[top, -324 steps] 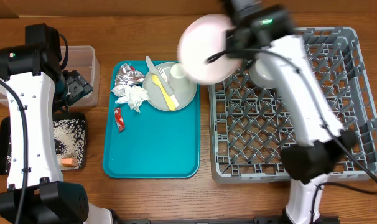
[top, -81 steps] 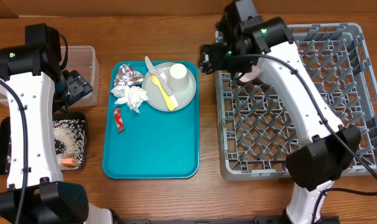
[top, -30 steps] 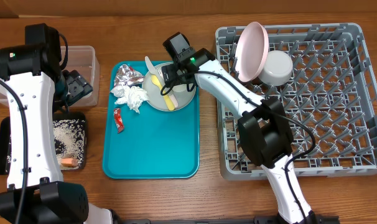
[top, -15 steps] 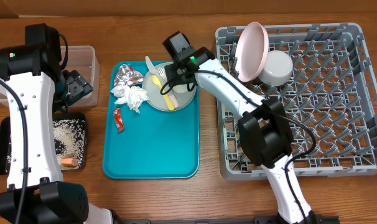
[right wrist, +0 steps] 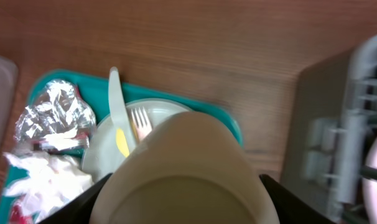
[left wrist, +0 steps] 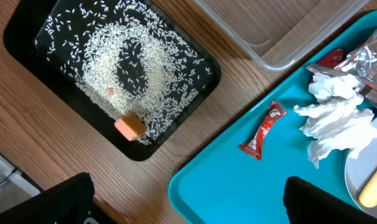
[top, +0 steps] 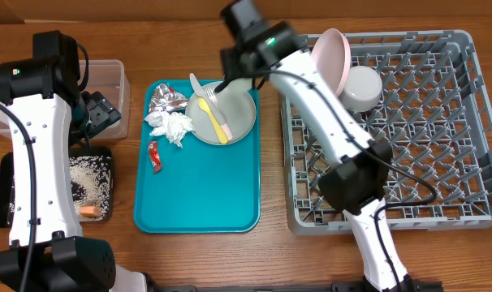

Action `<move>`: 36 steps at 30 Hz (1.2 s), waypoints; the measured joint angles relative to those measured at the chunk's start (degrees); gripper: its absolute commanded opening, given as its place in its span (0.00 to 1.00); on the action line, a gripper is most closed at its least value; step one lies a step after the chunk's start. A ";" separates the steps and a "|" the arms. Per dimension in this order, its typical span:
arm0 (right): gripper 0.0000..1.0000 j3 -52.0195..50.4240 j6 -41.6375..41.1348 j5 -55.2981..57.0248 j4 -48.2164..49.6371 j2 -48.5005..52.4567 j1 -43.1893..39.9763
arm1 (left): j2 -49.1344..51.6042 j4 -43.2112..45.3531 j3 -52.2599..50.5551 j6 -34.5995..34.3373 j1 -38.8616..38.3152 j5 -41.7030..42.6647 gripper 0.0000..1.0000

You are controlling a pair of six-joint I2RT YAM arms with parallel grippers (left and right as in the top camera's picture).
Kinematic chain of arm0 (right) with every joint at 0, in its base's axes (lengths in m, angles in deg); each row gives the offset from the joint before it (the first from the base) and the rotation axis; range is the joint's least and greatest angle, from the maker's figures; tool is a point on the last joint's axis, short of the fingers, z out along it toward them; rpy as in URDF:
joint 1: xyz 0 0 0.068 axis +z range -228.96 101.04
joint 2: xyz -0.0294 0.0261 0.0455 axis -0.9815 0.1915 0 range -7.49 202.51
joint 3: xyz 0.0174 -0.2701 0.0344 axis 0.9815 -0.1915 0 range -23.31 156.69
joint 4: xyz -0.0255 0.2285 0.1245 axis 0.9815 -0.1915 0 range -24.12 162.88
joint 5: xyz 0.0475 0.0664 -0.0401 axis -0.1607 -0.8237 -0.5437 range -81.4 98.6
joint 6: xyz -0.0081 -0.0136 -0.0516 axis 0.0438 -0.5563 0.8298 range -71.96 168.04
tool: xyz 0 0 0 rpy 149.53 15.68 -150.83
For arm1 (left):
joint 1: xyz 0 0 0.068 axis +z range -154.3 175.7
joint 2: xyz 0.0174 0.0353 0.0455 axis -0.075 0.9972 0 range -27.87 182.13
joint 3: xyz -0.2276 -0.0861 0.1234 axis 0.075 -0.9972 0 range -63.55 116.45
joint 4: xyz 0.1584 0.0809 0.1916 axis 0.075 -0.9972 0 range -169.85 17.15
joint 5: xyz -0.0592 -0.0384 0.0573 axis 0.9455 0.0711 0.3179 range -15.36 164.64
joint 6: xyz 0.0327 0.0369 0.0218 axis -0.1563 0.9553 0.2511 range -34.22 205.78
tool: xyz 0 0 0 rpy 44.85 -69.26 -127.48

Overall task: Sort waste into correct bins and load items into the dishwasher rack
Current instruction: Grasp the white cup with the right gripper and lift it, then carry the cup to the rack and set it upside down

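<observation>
Right gripper (right wrist: 183, 210): my fingers are closed on the small white cup (right wrist: 182, 155), which I hold above the grey-green plate (top: 239, 113). The pale fork (top: 219, 122) and a pale knife (right wrist: 116, 99) lie on that plate.

Left gripper (left wrist: 188, 202): my fingers are spread wide with nothing between them, to the left of the teal tray (left wrist: 238, 186). On this tray the red packet (left wrist: 261, 130) lies near the napkin (left wrist: 338, 121) and the foil ball (left wrist: 366, 59).

Beside it, the black tray (left wrist: 129, 65) holds rice grains (left wrist: 92, 62) and the orange cube (left wrist: 130, 126). The clear tub (left wrist: 269, 43) stands beyond.

Farthest off, the rack (top: 408, 146) holds the pink plate (top: 331, 57), tilted on edge, just beside the small white bowl (top: 361, 88).
</observation>
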 measured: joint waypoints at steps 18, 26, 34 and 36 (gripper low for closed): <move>0.52 24.41 -0.37 2.64 -21.51 -0.09 -31.67 | 0.00 0.00 0.00 0.00 0.00 0.02 1.00; 0.52 23.56 -0.37 2.97 -23.41 -0.13 -39.91 | 0.00 0.02 0.00 0.00 0.00 0.02 1.00; 0.52 10.91 -0.35 3.04 -20.48 -0.11 -42.36 | 0.00 0.00 0.00 0.00 0.00 0.02 1.00; 0.52 7.76 -0.39 3.06 -19.54 -0.11 -43.04 | 0.00 0.02 0.00 0.00 0.00 0.02 1.00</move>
